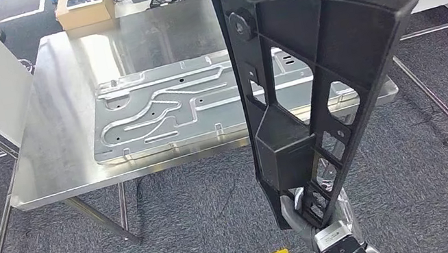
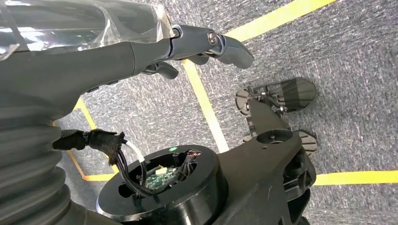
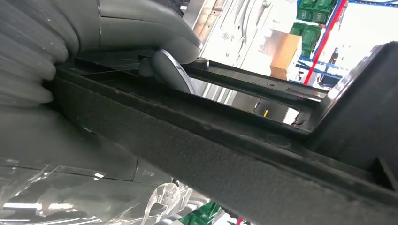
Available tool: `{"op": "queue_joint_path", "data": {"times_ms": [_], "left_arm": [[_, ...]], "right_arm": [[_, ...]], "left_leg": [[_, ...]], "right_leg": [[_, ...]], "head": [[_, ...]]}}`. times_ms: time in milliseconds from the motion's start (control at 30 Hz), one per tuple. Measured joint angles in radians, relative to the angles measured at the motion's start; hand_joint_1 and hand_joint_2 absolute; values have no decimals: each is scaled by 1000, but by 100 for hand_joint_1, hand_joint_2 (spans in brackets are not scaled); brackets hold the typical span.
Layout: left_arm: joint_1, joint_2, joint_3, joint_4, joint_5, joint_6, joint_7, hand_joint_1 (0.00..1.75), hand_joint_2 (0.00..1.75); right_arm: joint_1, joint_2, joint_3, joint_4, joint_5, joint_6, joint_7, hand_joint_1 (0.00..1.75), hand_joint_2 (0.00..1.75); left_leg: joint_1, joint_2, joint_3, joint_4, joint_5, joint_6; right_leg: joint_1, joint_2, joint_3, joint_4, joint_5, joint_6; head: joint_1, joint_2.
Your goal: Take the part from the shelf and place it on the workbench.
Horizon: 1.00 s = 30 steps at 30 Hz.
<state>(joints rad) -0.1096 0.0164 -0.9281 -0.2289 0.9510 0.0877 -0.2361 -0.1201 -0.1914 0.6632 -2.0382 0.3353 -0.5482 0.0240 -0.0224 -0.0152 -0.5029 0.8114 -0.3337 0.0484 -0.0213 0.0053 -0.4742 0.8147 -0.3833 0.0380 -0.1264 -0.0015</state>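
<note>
**Black part held upright in front of the steel table**

The black plastic part (image 1: 310, 76), a long ribbed frame with open windows, is standing almost upright in the air, its lower end resting in the right hand (image 1: 311, 205). In the right wrist view the right hand (image 3: 155, 51) is gripping the part (image 3: 225, 154), with its grey thumb pressing on one rib. Behind the part, the steel table (image 1: 57, 142) is carrying a flat pressed metal panel (image 1: 156, 110). A cardboard box (image 1: 86, 8) is sitting beyond the table. The left hand (image 2: 187, 47) is hanging over the grey carpet (image 2: 347, 61) with yellow tape lines (image 2: 206, 103); its fingers are lying slightly apart and are holding nothing.
</note>
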Motion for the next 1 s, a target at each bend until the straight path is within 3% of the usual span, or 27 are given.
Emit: {"op": "queue_joint_path", "data": {"times_ms": [1000], "left_arm": [[0,1,0,0,14,2,-4,0,175]], "right_arm": [[-11,2,9,0,12,-1,-1,175,175]], "left_leg": [[13,1,7,-3,3,-1]], "right_leg": [[10,0,4,2,0,0]], "head": [[0,0]]}}
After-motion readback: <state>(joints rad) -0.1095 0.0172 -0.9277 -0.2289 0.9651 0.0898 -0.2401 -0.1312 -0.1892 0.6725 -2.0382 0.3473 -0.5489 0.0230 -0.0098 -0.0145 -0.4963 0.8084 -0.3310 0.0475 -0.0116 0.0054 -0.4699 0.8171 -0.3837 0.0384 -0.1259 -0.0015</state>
